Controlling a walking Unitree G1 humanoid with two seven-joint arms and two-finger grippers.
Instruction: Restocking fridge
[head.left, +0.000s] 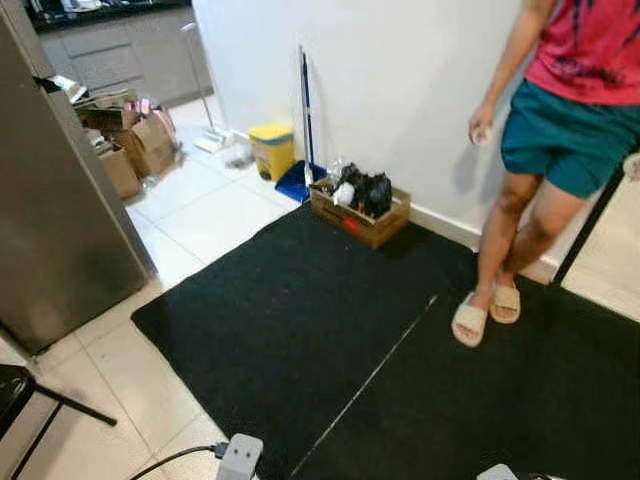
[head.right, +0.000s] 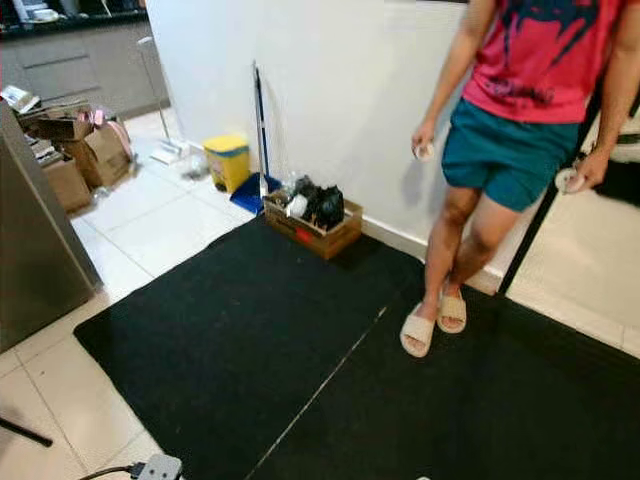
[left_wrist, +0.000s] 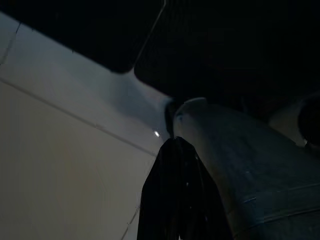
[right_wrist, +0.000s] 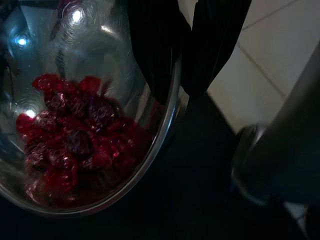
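The grey steel fridge (head.left: 60, 200) stands at the left with its door closed. In the right wrist view, my right gripper (right_wrist: 182, 85) is shut on the rim of a shiny metal bowl (right_wrist: 75, 60). One finger is inside the rim and one outside. The bowl holds dark red fruit (right_wrist: 75, 145) and hangs over the black mat. My left gripper (left_wrist: 172, 150) hangs idle in the shade beside my leg, fingers together, holding nothing.
A person (head.left: 560, 130) in slippers stands on the black mat (head.left: 330, 340) at the right by the wall. A cardboard box (head.left: 360, 210), a yellow bin (head.left: 271, 148) and a broom line the wall. More boxes (head.left: 130, 140) sit beyond the fridge. A grey part of my own body, with a cable, shows at the bottom edge.
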